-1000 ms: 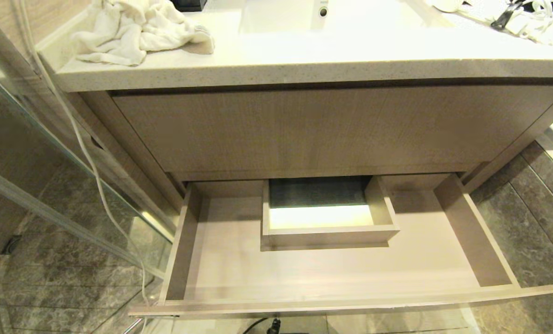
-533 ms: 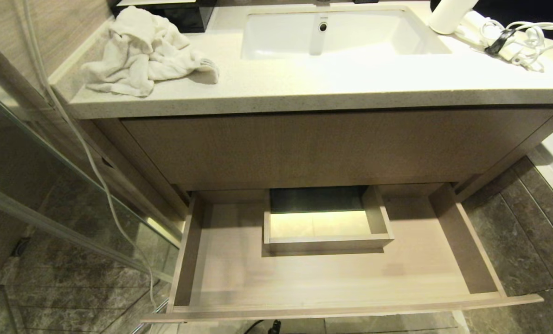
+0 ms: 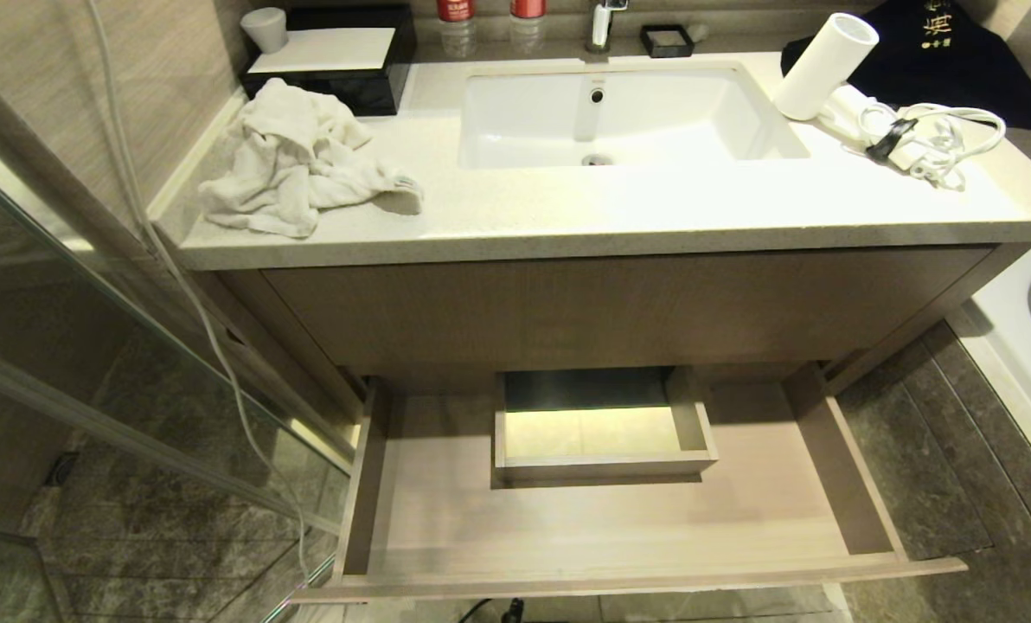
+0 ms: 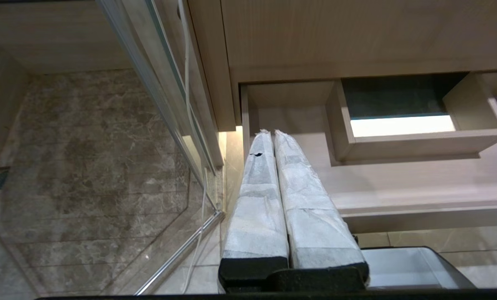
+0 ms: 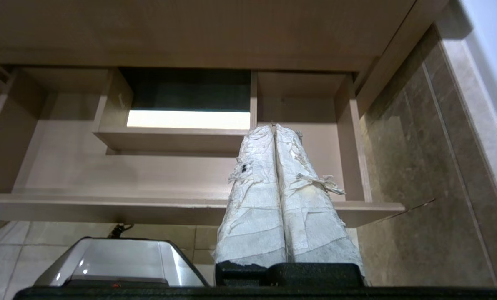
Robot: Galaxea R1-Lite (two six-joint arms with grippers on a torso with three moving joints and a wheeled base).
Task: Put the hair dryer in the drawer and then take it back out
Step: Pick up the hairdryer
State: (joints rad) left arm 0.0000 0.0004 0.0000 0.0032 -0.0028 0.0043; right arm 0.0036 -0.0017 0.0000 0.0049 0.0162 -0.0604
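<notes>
Lying on the counter at two o'clock of the sink (image 3: 619,112): hair dryer (image 3: 827,65), seen by the head view only. Drawer (image 3: 619,519) pulled out, at six o'clock. Wrist views alone show left gripper (image 4: 272,132) and right gripper (image 5: 274,127), fingers pressed together, holding nothing.

Left hand (image 4: 273,132): two long tapered fingers (image 4: 259,196) wrapped in white, wrinkled tape over black bases. Right hand (image 5: 274,126): matching fingers (image 5: 304,196), tape frayed, yellowed. Glossy grey-silver base housing (image 5: 119,260) below.
</notes>
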